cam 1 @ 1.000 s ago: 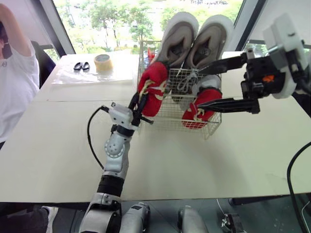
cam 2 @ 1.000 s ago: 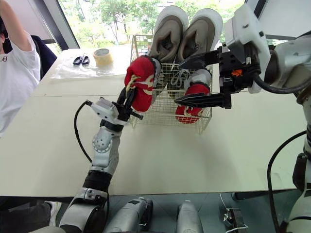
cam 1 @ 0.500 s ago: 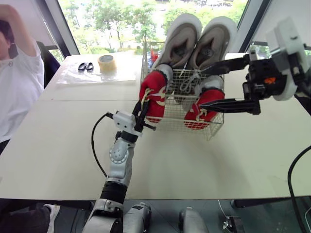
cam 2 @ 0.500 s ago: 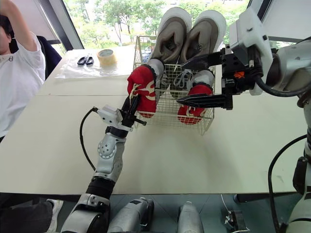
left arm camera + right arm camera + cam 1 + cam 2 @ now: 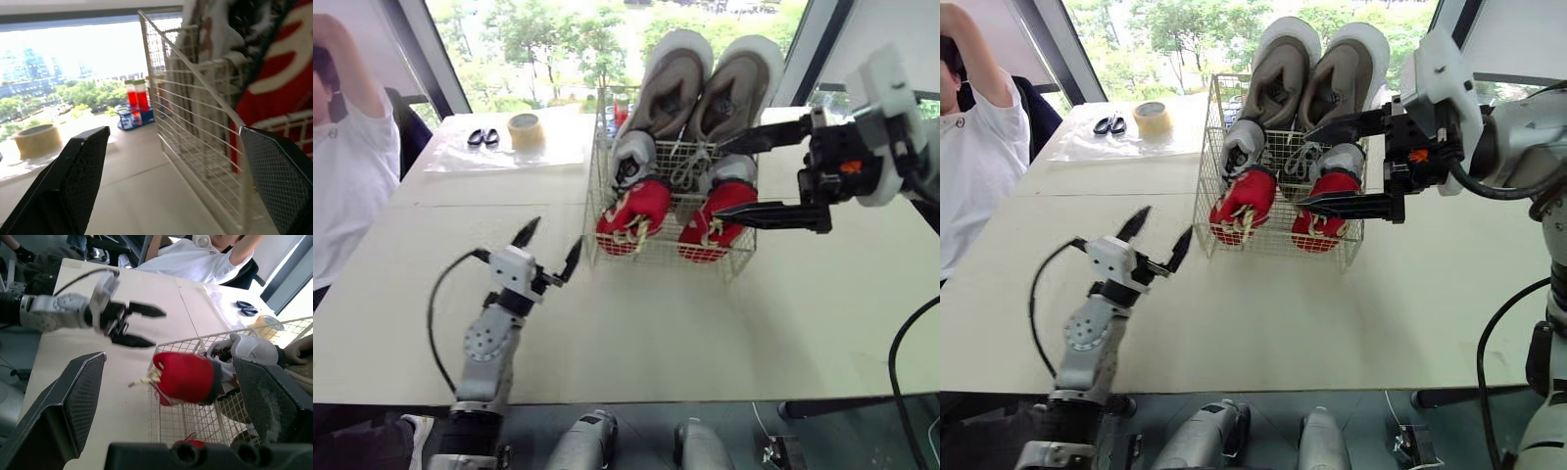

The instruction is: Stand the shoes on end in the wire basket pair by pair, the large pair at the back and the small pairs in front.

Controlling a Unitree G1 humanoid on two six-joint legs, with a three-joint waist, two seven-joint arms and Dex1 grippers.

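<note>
The red pair point(image 5: 633, 206) is stood at the front of the wire basket point(image 5: 590, 196), with the grey pairs point(image 5: 671, 83) behind. The left hand point(image 5: 550, 242), just left of the basket, and the right hand point(image 5: 719, 184) are both spread wide and empty, and should be drawn clear without the wire being snagged.

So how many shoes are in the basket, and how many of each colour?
Big grey shoes: 2
Small grey shoes: 2
Small red shoes: 2
Total: 6 shoes in the wire basket
</note>
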